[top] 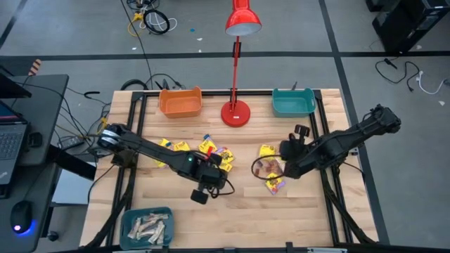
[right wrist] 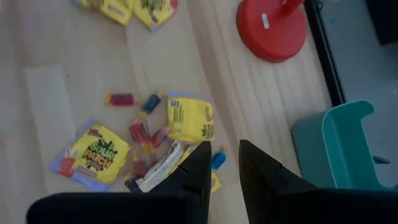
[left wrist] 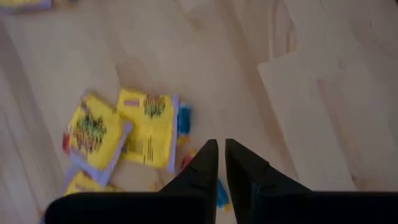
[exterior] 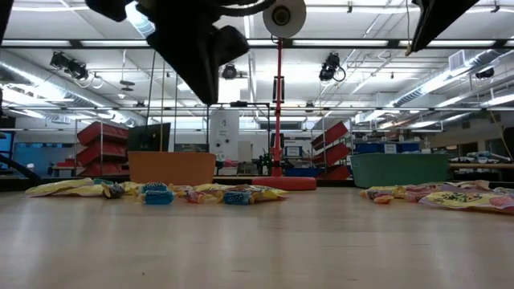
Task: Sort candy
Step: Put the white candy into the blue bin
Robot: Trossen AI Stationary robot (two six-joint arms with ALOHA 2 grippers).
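High view shows the candy [top: 211, 151] mostly loose in 2 heaps on the worktop [top: 232, 204]; the orange bin [top: 180, 102] looks empty. Only 1 bin [top: 146, 228] holds beige bars. Left tool [left wrist: 216, 163] hangs narrow, holding nothing; right tool [right wrist: 224, 163] gapes slightly, empty.

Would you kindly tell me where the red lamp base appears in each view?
High view: round red lamp base, back centre, between orange bin and teal bin.
Low view: centre, behind the candy.
Left wrist view: not in it.
Right wrist view: top.
Shared landmark: the teal bin.
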